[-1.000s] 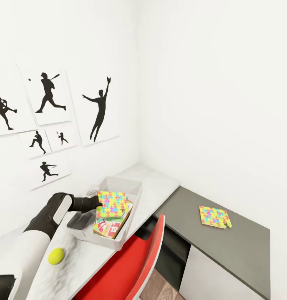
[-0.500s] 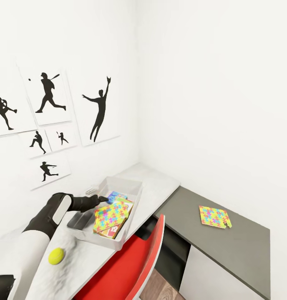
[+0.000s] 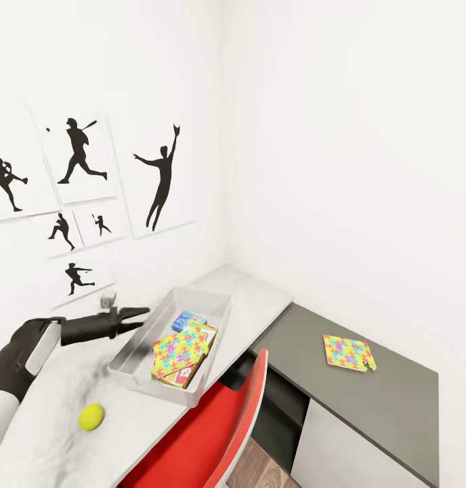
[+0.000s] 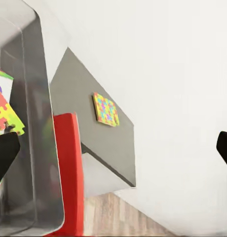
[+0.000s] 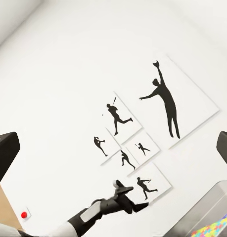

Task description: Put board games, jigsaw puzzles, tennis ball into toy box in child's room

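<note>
Tennis ball (image 3: 91, 416) loose on white table (image 3: 253, 298), could roll if knocked. Left gripper (image 3: 135, 314) open, empty, beside toy box (image 3: 223, 318); one jigsaw puzzle (image 3: 182, 349) inside. Second jigsaw puzzle (image 3: 349, 352) flat on grey desk (image 3: 395, 407), hard to grasp. Right gripper (image 5: 113, 143) spread open.

White walls meet at corner. Black baseball-player silhouette prints (image 3: 77, 203) on left wall. Pale grey marbled desk (image 3: 253, 295) along it, abutting lower dark grey cabinet top (image 3: 395, 400). Red chair back (image 3: 219, 434) in front. Wood-plank floor (image 3: 267, 471) below. Light even.
</note>
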Robot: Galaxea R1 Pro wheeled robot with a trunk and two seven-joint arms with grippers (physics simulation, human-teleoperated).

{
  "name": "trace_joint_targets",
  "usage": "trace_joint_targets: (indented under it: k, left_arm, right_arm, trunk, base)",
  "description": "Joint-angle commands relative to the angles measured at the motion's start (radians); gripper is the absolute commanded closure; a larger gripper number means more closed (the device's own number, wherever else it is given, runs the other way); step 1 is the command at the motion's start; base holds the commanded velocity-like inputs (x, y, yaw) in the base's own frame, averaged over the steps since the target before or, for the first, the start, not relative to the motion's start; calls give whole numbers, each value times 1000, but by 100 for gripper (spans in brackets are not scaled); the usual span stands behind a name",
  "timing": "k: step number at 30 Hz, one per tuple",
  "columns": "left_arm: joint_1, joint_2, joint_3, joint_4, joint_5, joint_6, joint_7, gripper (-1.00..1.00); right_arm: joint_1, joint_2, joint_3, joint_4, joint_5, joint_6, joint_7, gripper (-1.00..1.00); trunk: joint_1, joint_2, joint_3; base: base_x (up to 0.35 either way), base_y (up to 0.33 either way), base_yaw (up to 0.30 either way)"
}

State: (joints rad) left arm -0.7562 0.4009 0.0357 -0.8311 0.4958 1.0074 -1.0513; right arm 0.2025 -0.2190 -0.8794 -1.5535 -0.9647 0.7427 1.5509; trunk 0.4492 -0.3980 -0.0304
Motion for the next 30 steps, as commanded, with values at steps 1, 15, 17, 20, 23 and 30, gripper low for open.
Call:
trace_joint_targets:
  k: [1, 15, 17, 20, 23, 30]
  left_arm:
    - [27, 28, 1, -2, -3, 0, -114, -100]
    - [109, 66, -31, -86, -16, -79, -497, -100]
    - [109, 66, -32, -87, -16, -78, -497, -100]
    - [109, 65, -32, -89, -16, -78, -498, -100]
    - [109, 65, -33, -89, -16, -77, -498, -100]
    - [109, 66, -33, -89, -16, -76, -498, -100]
  right_arm:
    - [0, 0, 0, 0, -3, 11, 1, -100]
    - [0, -3, 2, 1, -3, 12, 0, -100]
    - [0, -4, 2, 1, -4, 12, 1, -100]
    - [0, -4, 2, 1, -5, 12, 1, -100]
    - [0, -4, 2, 1, -5, 12, 0, -100]
    - [0, -5, 1, 7, -5, 12, 1, -100]
  trunk:
    - [1, -2, -2]
    - [1, -2, 14]
    - [1, -2, 17]
    - [1, -2, 21]
    - [1, -2, 26]
    - [1, -2, 36]
  base:
    - [0, 0, 0]
    - [0, -207, -134]
    - [0, -310, -186]
    - [-11, -311, -186]
    - [-51, -311, -187]
    - [-28, -298, -187]
